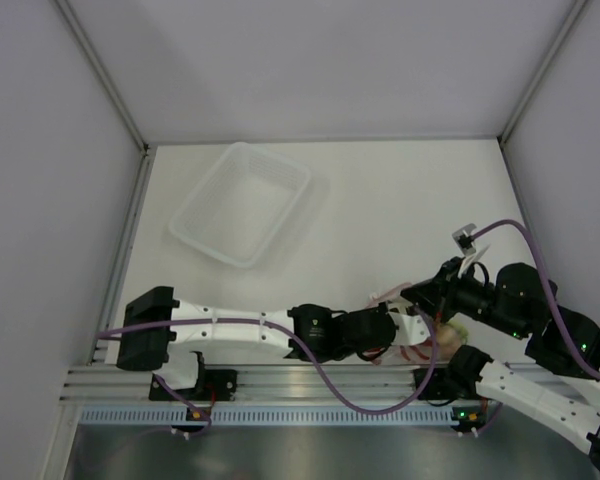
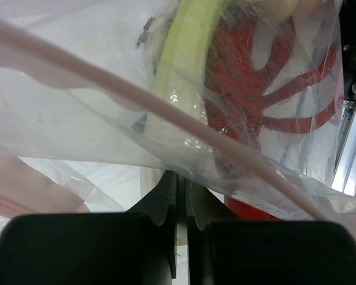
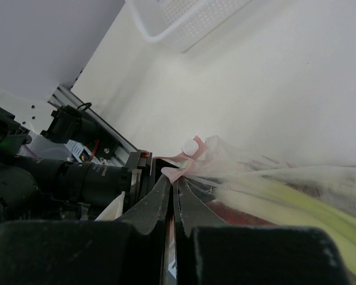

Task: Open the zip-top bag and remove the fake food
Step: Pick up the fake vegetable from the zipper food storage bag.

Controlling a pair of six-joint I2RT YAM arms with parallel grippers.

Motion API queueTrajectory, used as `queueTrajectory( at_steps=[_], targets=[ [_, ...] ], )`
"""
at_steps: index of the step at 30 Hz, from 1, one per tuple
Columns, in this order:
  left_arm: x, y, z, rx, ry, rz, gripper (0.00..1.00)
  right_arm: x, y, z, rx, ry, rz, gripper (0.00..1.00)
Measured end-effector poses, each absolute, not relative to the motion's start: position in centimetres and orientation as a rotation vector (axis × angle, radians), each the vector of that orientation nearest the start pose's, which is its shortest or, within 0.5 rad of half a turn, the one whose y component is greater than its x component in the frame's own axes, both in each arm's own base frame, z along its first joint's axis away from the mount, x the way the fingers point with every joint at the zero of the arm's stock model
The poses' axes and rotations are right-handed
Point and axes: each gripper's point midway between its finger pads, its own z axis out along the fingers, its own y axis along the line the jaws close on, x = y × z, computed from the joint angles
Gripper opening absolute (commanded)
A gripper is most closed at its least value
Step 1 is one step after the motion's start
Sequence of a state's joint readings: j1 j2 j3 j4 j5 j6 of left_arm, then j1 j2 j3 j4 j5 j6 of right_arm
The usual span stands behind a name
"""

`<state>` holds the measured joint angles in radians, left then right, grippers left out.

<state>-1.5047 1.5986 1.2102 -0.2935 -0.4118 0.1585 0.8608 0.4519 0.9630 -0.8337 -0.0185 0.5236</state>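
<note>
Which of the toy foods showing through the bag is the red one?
The lobster inside the zip-top bag: red, with thin curved legs, in the left wrist view. The leek stalk beside it is pale yellow-green.

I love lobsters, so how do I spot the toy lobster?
At the near edge of the white table is a clear zip-top bag with a pink strip. Inside it, right beside the pale green leek, sits the lobster. It is bright red with thin curved legs, while the leek is a smooth green stalk.
</note>
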Motion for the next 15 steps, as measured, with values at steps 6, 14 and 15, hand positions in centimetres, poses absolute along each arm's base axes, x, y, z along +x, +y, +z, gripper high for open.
queueTrajectory(
  at_steps=[6,14,15],
  targets=[
    [10.1,-42.1,16.9,1.452,1.652,-0.347,0.0,10.8,16.1,28.9,-0.347,1.962,0.943,0.0],
    [10.6,-41.4,19.0,1.368,1.667,-0.392,0.0,11.9,15.6,28.5,-0.323,1.95,0.875,0.0],
    [10.7,-41.3,19.2,1.363,1.667,-0.392,0.0,11.9,15.6,28.4,-0.323,1.951,0.869,0.0]
  ],
)
